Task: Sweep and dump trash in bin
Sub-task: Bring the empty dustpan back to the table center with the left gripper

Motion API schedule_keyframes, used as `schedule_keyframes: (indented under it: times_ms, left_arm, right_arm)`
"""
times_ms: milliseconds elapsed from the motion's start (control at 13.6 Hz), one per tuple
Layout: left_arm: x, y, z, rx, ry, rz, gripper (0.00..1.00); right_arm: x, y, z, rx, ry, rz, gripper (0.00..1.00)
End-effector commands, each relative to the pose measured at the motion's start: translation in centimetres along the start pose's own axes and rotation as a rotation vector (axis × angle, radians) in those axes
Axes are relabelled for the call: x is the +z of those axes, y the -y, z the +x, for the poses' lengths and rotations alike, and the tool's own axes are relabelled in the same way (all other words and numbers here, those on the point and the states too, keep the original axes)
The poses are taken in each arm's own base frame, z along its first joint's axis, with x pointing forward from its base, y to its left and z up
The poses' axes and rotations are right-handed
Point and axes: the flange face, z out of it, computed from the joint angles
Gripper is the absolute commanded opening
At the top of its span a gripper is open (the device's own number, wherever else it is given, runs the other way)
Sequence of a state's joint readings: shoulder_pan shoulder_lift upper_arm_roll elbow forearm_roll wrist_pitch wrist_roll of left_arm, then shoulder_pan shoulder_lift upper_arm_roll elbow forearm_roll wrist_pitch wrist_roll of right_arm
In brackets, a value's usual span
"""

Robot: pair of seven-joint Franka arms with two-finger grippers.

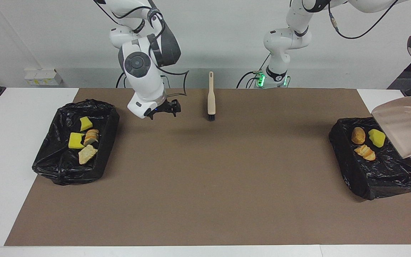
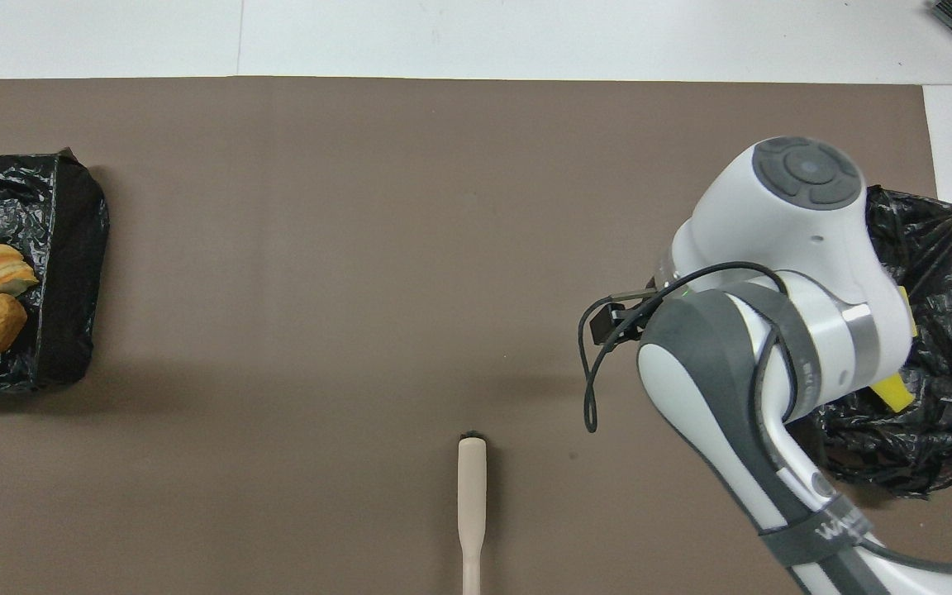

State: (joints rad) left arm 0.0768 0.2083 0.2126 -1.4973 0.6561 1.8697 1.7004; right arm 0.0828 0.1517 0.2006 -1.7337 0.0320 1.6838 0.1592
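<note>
Brown mat [image 1: 205, 171]: trash [image 1: 364, 141] binned; left claw grips dustpan [image 1: 403, 130]; right claw [image 1: 162, 109] wide.

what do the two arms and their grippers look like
Both arms are glossy white with dark grey joint bands and round grey end caps, and black cables loop along their links. Green lights glow at the bases. The right gripper is small and black under a white wrist. The left gripper is out of view.
</note>
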Motion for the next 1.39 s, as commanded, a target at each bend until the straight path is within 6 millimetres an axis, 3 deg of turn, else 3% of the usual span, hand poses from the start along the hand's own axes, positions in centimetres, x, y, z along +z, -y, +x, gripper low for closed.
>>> schedule_keyframes:
  times_ms: [0, 147, 294, 440, 661, 881, 954, 1101, 1321]
  left_arm:
    - [-2.0, 0.1, 4.6, -0.062, -0.114, -0.028, 0.00]
    - [-4.3, 0.8, 10.1, -0.106, -0.177, -0.063, 0.00]
    - [-6.6, 0.7, 17.4, -0.148, -0.261, -0.115, 0.00]
    - [-8.4, -0.3, 25.0, -0.302, -0.319, -0.185, 0.00]
    - [-12.5, -2.8, 35.0, -0.592, -0.368, -0.280, 0.00]
    - [-15.8, -4.8, 41.5, -0.860, -0.406, -0.397, 0.00]
    - [-17.0, -5.4, 43.7, -0.935, -0.418, -0.426, 0.00]
    - [-18.8, -6.4, 49.0, -1.092, -0.454, -0.515, 0.00]
    - [-21.1, -8.0, 54.2, -1.284, -0.480, -0.607, 0.00]
  right_arm:
    - [-2.4, -4.4, 1.0, -0.059, -0.045, -0.053, 1.00]
    - [-3.4, -9.1, 1.4, -0.066, -0.067, -0.048, 1.00]
    - [-4.9, -13.1, 1.8, -0.012, -0.129, -0.057, 1.00]
    - [-6.8, -17.8, 1.6, 0.038, -0.192, -0.071, 1.00]
    - [-11.3, -21.7, -0.8, 0.059, -0.263, -0.066, 1.00]
    - [-14.3, -22.2, -4.6, 0.130, -0.268, -0.054, 1.00]
    - [-14.9, -21.5, -5.6, 0.164, -0.256, -0.047, 1.00]
    - [-15.2, -21.1, -6.0, 0.197, -0.243, -0.041, 1.00]
    - [-15.0, -19.6, -6.0, 0.184, -0.235, -0.031, 1.00]
